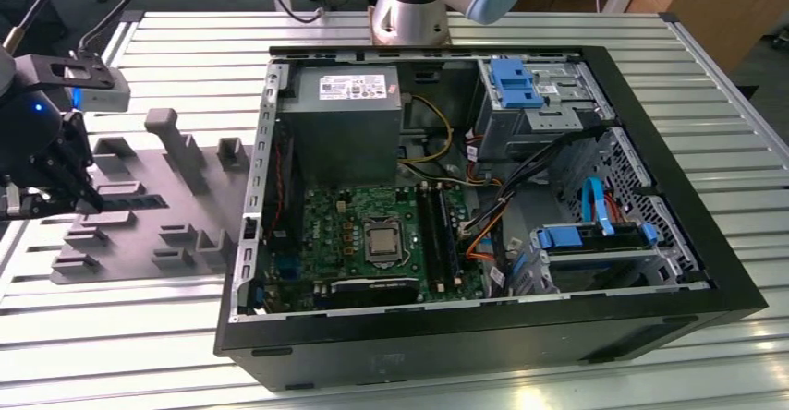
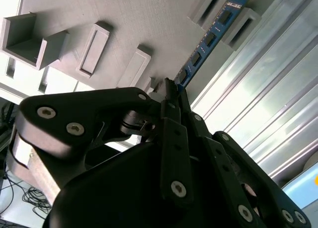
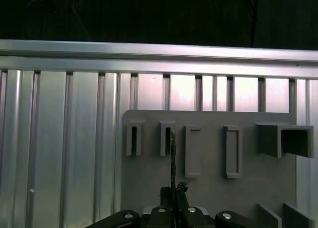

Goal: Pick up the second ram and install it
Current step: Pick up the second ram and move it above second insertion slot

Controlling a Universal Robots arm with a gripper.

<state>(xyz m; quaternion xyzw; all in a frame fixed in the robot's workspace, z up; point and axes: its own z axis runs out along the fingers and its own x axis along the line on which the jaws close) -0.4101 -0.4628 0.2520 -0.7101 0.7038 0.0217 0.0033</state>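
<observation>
The second ram (image 2: 211, 37) is seen as a blue board patterned with a row of dark chips. The gripper (image 2: 172, 89) is coloured black, the holder plate (image 2: 129, 24) plain grey, the ribbed table (image 3: 64, 138) silver, the motherboard (image 1: 327, 230) green.

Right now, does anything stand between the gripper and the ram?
Nothing visible does. In the second wrist view the gripper is right at one end of the ram, which it holds above the gray holder, and no object lies between them.
</observation>
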